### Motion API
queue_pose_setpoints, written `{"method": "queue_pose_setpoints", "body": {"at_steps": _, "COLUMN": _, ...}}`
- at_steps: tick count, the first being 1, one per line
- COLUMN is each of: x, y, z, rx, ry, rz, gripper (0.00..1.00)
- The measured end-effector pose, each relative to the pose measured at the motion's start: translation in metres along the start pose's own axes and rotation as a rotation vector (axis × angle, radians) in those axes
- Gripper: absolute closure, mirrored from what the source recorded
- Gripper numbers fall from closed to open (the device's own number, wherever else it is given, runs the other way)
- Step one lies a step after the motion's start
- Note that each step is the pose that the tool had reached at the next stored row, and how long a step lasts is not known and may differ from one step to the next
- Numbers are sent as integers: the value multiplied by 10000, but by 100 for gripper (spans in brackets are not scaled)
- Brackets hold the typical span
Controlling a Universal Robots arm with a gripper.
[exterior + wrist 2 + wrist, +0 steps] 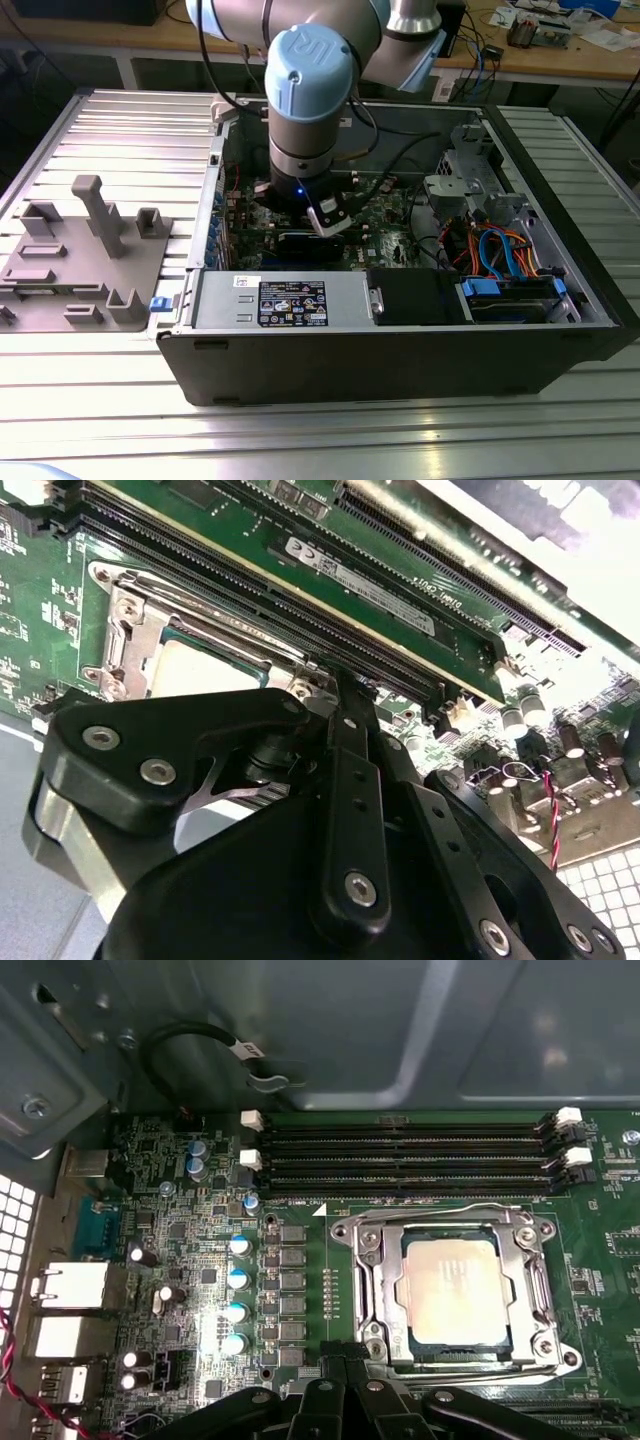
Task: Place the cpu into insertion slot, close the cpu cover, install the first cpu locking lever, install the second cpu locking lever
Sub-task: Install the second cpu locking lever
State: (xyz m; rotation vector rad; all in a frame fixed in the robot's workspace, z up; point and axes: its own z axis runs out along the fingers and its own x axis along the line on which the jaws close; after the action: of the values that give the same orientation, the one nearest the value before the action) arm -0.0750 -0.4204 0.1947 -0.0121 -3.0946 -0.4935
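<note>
Silver-grey square cpu [455, 1290] lies in its socket, one silvery metal cpu cover [540, 1285] closed flat around it; four black memory slots [400, 1160] alongside; my one black gripper [345, 1365], fingers pressed together, holds nothing beside the socket's corner

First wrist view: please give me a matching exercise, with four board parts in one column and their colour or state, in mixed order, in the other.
1. cpu
2. cpu cover
3. memory slots
4. capacitors

A. long, black, white latches at the ends
B. silvery frame lying flat around the chip
C. round, with bluish tops
D. dull silver square seated in the socket

Pairs: 1-D, 2-B, 3-A, 4-C
</note>
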Motion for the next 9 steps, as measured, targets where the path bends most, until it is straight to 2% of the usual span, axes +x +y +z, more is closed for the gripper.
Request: {"method": "queue_pose_setpoints", "body": {"at_steps": 9, "x": 52, "y": 10, "z": -21, "rx": -28, "ry": -2, "rz": -2, "gripper": 89}}
